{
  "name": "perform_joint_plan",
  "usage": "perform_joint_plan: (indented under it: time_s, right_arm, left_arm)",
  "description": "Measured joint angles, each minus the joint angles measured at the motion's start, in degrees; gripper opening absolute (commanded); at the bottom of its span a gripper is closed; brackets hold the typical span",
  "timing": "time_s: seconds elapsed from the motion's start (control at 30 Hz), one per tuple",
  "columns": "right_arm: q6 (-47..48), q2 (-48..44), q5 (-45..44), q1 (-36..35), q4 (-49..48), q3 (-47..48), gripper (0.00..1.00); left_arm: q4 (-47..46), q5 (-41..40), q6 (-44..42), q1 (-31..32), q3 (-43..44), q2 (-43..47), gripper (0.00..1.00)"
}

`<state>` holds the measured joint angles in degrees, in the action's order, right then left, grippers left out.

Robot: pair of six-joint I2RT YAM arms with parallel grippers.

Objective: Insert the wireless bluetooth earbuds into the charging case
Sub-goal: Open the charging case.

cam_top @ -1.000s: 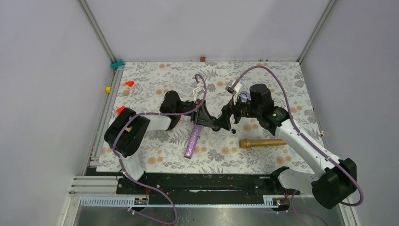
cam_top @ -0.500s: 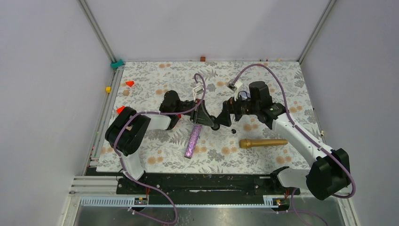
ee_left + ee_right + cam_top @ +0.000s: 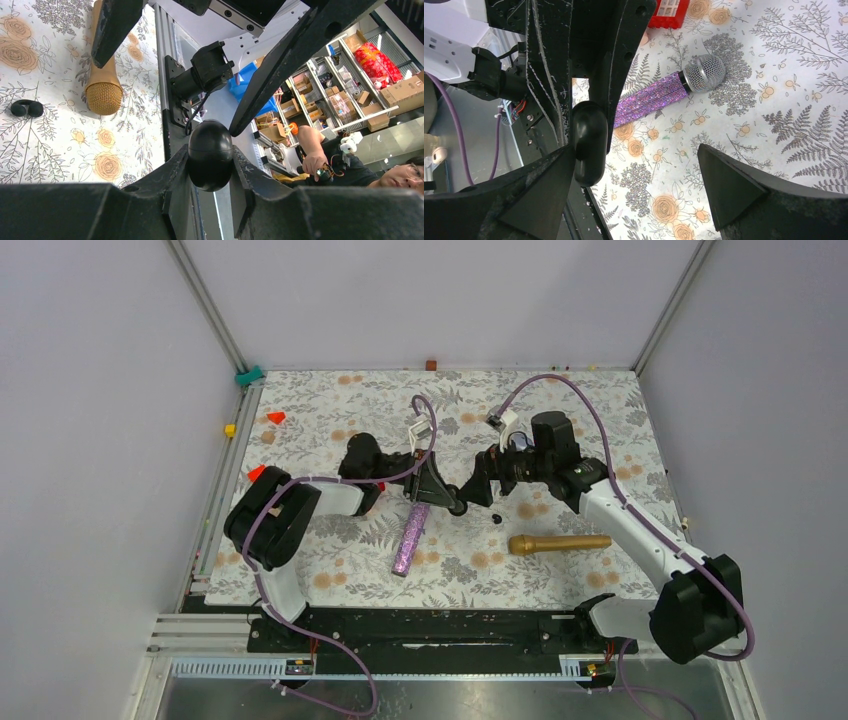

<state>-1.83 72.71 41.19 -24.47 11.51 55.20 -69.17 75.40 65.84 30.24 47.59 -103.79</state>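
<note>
Fingers (image 3: 175,182) of the left gripper (image 3: 210,150) pinch the black oval charging case (image 3: 210,167), holding it raised off the floral cloth (image 3: 45,150) near the centre of the overhead frame. The right gripper (image 3: 636,150) is spread wide just beside the case and holds nothing. The wireless bluetooth earbuds (image 3: 27,108) show as 2 small black lumps together on the cloth at mid-left of the left wrist frame. They lie near the gold microphone (image 3: 102,90) and apart from the case. The case looks shut, so I judge nothing is inserted yet. Opening it, then picking up and seating both buds, is all left to do.

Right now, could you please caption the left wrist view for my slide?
Left jaws clamp the charging case; gold microphone and earbud lie on the floral mat.
</note>
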Motion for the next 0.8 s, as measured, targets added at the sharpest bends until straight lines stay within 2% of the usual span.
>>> perform_joint_plan:
  time_s: [0.1,0.3,0.47,0.67,0.8]
  right_arm:
    - [0.6,-0.2,-1.6,0.0,0.0,0.0,0.99]
    - [4.5,-2.8,-12.2,-0.1,0.8,0.0,0.99]
    - [6.1,-3.8,-16.6,0.0,1.6,0.0,1.0]
    - [6.5,-7.3,-16.2,0.0,1.9,0.0,0.99]
    - [6.4,-9.0,-11.5,0.0,1.9,0.0,1.0]
  left_arm:
    - [0.0,-0.2,0.0,-0.2,0.0,-0.2,0.0]
    - [-0.4,-0.2,0.2,-0.5,-0.1,-0.4,0.0]
    - [-1.1,-0.2,0.2,-0.3,-0.1,-0.4,0.0]
    - [-1.2,-0.2,0.2,-0.3,-0.1,-0.4,0.0]
    - [-1.2,-0.2,0.2,-0.3,-0.1,-0.4,0.0]
